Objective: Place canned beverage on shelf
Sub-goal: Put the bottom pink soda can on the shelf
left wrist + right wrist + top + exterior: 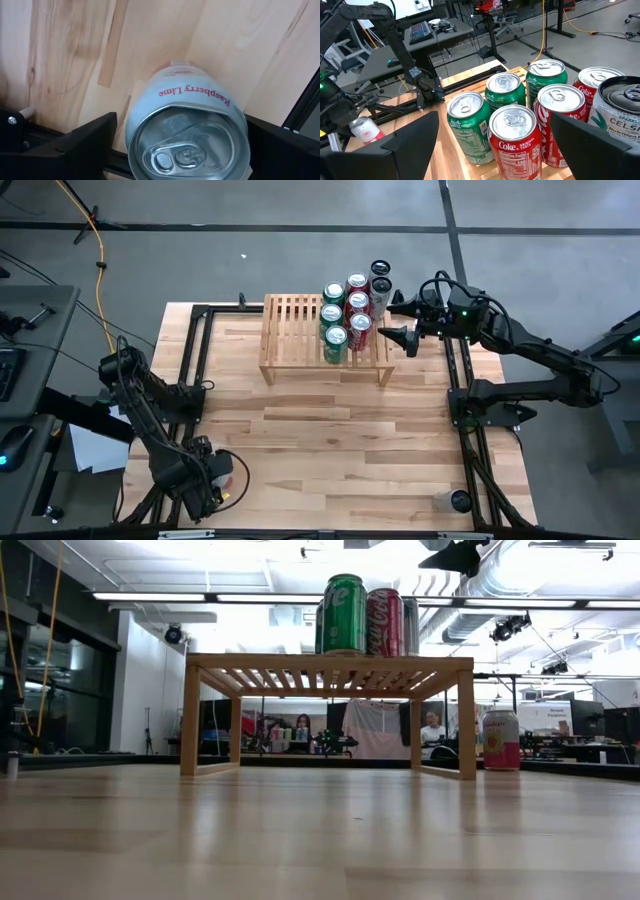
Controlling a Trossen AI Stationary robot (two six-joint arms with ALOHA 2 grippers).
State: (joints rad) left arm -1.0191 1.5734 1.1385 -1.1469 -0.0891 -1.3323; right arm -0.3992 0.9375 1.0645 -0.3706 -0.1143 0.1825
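The Raspberry Lime can (pixel 187 130) stands upright on the tabletop (pixel 330 450) between the wide-spread fingers (pixel 87 137) of my left gripper (pixel 215 480), not clamped. The shelf (pixel 290 330) lies well beyond it, across the tabletop. My right gripper (pixel 402 320) hangs spread wide and empty just beside the green and red cans (pixel 512 120) grouped on the shelf's near end.
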